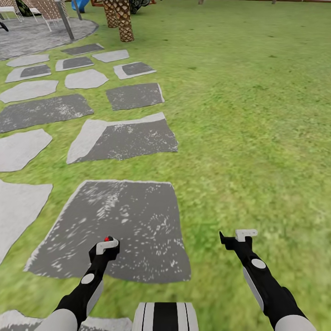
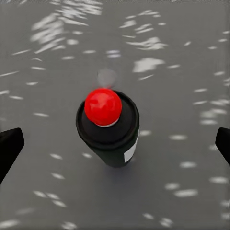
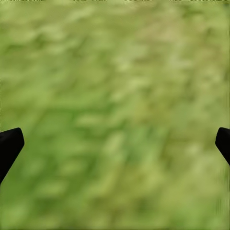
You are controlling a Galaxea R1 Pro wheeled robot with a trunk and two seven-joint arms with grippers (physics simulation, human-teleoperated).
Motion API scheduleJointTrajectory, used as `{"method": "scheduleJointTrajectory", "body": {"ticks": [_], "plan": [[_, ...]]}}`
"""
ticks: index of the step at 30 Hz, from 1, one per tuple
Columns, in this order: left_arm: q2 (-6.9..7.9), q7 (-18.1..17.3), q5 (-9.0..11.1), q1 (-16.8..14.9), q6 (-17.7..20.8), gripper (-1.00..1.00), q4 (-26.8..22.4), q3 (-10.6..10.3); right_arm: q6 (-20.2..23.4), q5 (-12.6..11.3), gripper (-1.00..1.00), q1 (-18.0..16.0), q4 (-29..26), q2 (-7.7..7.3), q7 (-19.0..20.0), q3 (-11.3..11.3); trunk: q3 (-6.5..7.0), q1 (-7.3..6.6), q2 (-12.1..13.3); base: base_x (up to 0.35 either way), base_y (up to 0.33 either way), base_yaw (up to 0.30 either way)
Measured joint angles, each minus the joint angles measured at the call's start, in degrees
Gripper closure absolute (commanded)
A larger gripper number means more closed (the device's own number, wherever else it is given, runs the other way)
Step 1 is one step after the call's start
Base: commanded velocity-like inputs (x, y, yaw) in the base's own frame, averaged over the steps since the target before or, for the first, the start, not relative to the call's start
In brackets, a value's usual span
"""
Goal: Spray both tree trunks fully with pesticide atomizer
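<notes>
The pesticide atomizer, a black canister with a round red knob, stands upright on a dark grey stone slab of the floor. My left gripper hangs straight above it, open, its black fingertips wide apart on either side and touching nothing. In the head view the red knob of the atomizer peeks out just past the left gripper. My right gripper is open over bare grass, holding nothing. The two trees with pale grey-brown trunks are out of view.
Grey stepping stones run from my base toward a round paved patio with chairs and a pole at the far left. Two brown scaly trunks stand at the far end. Open lawn spreads to the right.
</notes>
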Motion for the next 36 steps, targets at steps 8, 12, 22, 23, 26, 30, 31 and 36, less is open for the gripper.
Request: {"method": "scheduleJointTrajectory", "body": {"ticks": [8, 12, 22, 23, 26, 30, 31, 36], "plan": [[0.00, 0.0, 0.0, 0.0, 0.0, -1.00, 0.0, 0.0, 0.0, 0.0, -1.00, 0.0, 0.0, 0.00, 0.0, 0.0, 0.00, 0.00, 0.0, 0.072, 0.047, 0.000], [0.00, 0.0, 0.0, 0.0, -0.1, -1.00, 0.0, 0.0, 0.0, 0.0, -1.00, 0.0, 0.0, 0.00, 0.0, 0.0, 0.00, 0.00, 0.0, 0.006, 0.004, 0.000], [0.00, 0.0, -0.1, 0.0, -0.1, -1.00, 0.0, 0.0, 0.0, 0.0, -1.00, 0.0, 0.0, 0.00, 0.0, 0.0, -1.79, 0.16, -0.1, 0.000, 0.000, 0.000], [0.00, 0.0, -0.1, 0.0, -0.1, -1.00, 0.0, 0.0, 0.0, 0.0, -1.00, 0.0, 0.0, 0.00, 0.0, 0.0, -1.81, 0.16, -0.1, 0.000, 0.000, 0.000], [0.00, 0.0, -0.1, 0.0, -0.1, -1.00, 0.0, 0.0, 0.0, 0.0, -1.00, 0.0, 0.0, 0.00, 0.0, 0.0, -1.84, 0.16, -0.1, 0.000, 0.000, 0.000], [0.00, 0.0, 0.0, 0.0, 0.0, -1.00, 0.0, 0.0, 0.0, 0.0, -1.00, 0.0, 0.0, 0.00, 0.0, 0.0, -2.76, 0.26, -0.1, 0.000, 0.000, 0.000], [0.00, 0.0, 0.0, 0.0, 0.0, -1.00, 0.0, 0.0, 0.0, 0.0, -1.00, 0.0, 0.0, 0.00, 0.0, 0.0, -3.02, 0.29, -0.1, 0.000, 0.000, 0.000], [0.00, 0.0, 0.0, 0.0, -0.1, -1.00, 0.0, 0.0, 0.0, 0.0, -1.00, 0.0, 0.0, 0.00, 0.0, 0.0, -3.32, 0.28, -0.1, 0.000, 0.000, 0.000]]}}
